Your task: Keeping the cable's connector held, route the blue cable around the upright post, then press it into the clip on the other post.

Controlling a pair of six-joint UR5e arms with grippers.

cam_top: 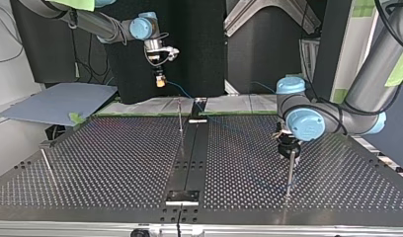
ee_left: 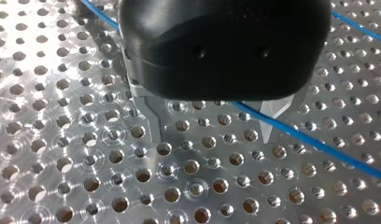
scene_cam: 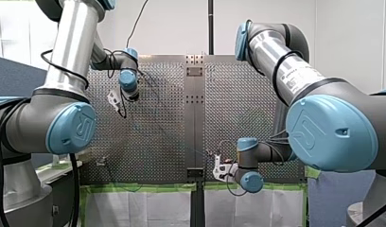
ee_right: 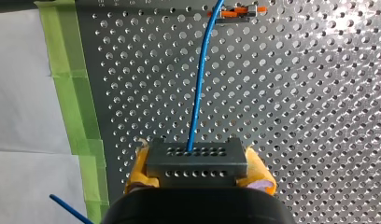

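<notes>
In the right wrist view my right gripper (ee_right: 198, 170) is shut on a grey connector block (ee_right: 197, 161), gripped between yellow pads (ee_right: 261, 175). The blue cable (ee_right: 200, 79) leaves the block and runs ahead toward an orange-marked clip (ee_right: 235, 11). In the top view this gripper (cam_top: 160, 81) hangs high above the table's far edge. My left gripper (ee_left: 212, 133) is open just above the perforated plate. The blue cable (ee_left: 314, 144) slants across between its metal fingers (ee_left: 153, 123). In the top view it (cam_top: 290, 149) sits just behind an upright post (cam_top: 290, 173).
A thin post (cam_top: 180, 116) stands at the centre of the table's far side, and another post (cam_top: 47, 165) stands at the top view's left. A dark rail (cam_top: 189, 158) runs down the middle. Green tape (ee_right: 74, 93) edges the plate.
</notes>
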